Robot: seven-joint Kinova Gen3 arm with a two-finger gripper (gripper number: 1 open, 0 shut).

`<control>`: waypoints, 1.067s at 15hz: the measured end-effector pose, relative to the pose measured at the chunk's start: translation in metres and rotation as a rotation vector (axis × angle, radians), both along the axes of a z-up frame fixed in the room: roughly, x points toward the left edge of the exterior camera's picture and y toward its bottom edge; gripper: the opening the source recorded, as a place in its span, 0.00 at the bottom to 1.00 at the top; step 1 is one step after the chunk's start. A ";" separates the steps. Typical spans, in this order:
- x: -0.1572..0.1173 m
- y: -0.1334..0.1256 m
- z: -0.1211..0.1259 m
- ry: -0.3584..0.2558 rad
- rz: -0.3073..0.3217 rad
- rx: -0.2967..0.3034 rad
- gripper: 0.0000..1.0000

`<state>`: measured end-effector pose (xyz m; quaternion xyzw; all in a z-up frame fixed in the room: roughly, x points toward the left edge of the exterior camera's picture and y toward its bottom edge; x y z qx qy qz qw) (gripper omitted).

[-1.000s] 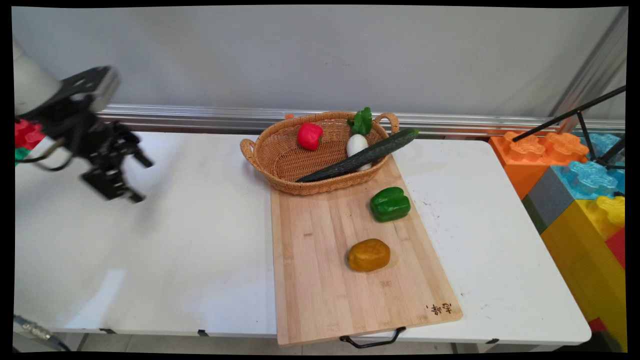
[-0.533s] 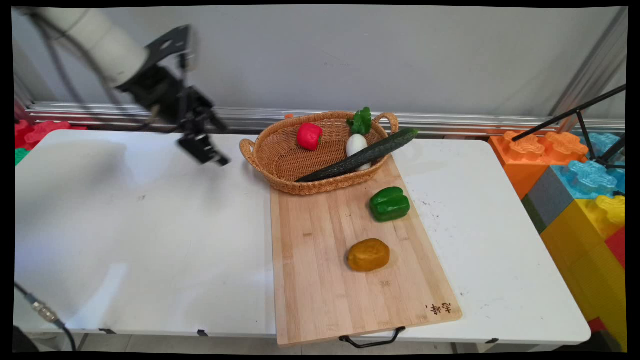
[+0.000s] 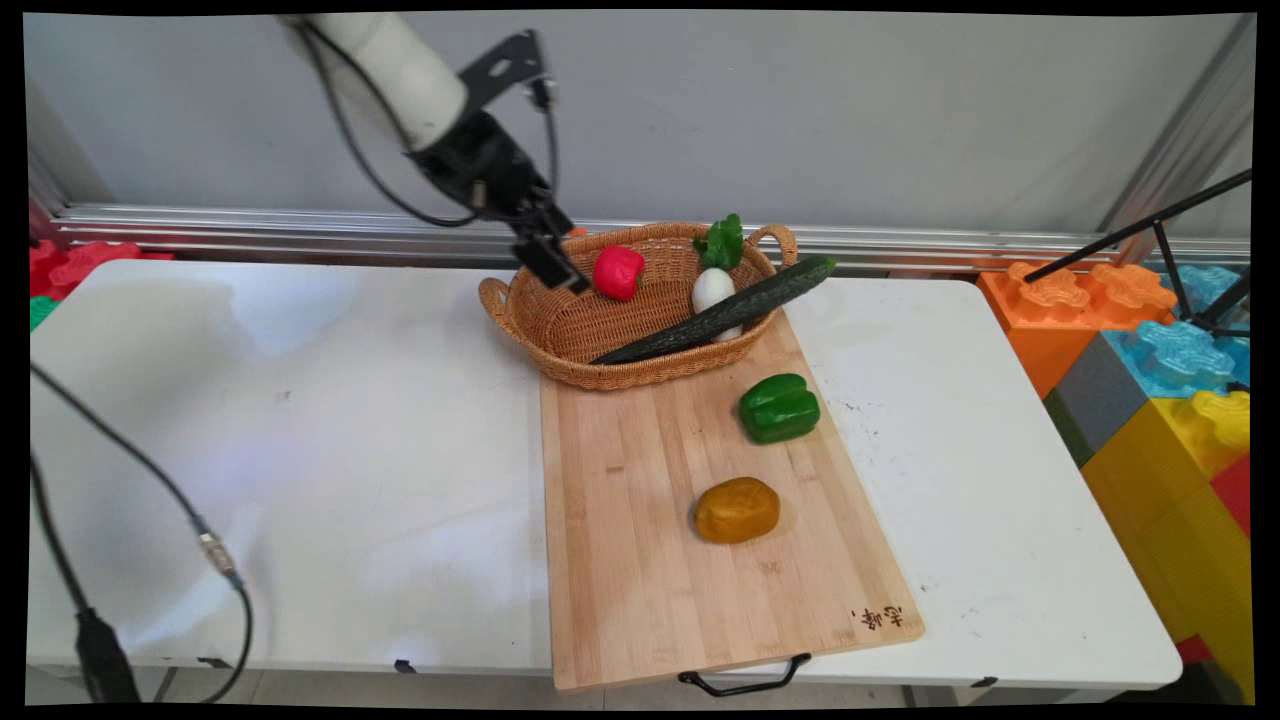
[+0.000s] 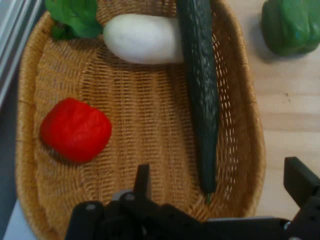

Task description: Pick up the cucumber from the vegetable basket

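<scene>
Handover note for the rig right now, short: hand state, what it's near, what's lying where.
Hand: open, holding nothing, above the left end of the wicker basket.
In the basket: red pepper, closest to the hand; white radish with green leaves; dark cucumber lying slantwise, its tip sticking out over the right rim.
The basket sits on the far end of the wooden cutting board.
On the board, apart from each other: green pepper, and an orange-brown vegetable nearer the camera.
</scene>
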<state>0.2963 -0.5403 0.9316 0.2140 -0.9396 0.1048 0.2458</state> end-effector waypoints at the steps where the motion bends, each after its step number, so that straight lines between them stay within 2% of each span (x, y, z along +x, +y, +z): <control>1: -0.008 -0.010 -0.009 0.009 0.003 0.014 1.00; 9: -0.054 -0.080 -0.084 0.064 -0.005 0.108 1.00; 16: -0.072 -0.114 -0.127 0.092 -0.002 0.181 1.00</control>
